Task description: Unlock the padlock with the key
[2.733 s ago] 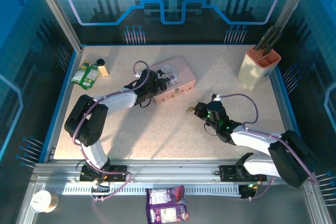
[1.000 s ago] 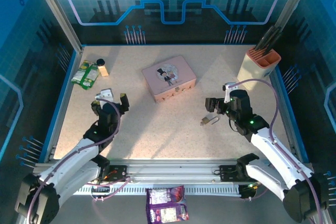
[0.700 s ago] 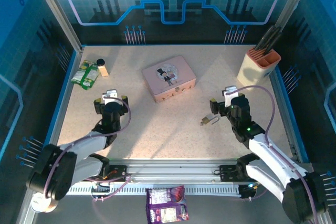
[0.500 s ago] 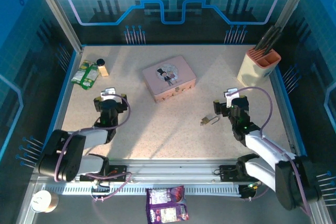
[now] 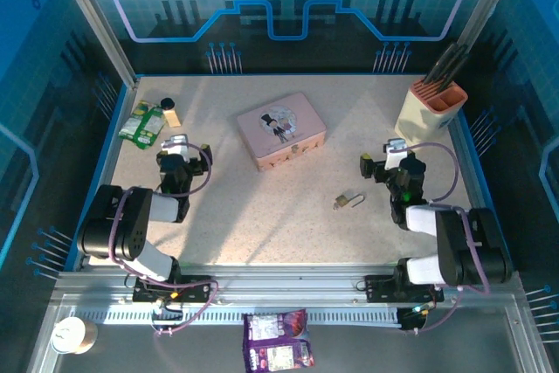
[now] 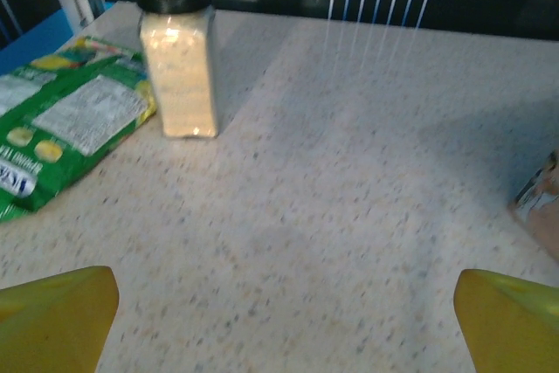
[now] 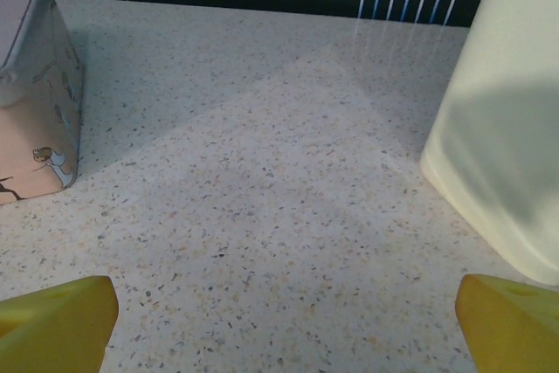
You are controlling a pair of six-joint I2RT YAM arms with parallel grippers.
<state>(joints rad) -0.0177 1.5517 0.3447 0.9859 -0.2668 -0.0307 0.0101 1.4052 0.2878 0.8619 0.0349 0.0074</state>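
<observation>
the padlock (image 5: 350,199) lies near-right of the pink box (image 5: 281,131), long axis roughly left-right; the right gripper (image 5: 391,159), right of the box, fingers spread and empty, is nearer; the left gripper (image 5: 181,151) likewise spread.

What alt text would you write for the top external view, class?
A tiny brass padlock lies on the speckled table, apart from the right gripper and the pink box. That gripper and the left gripper are open and empty.
</observation>
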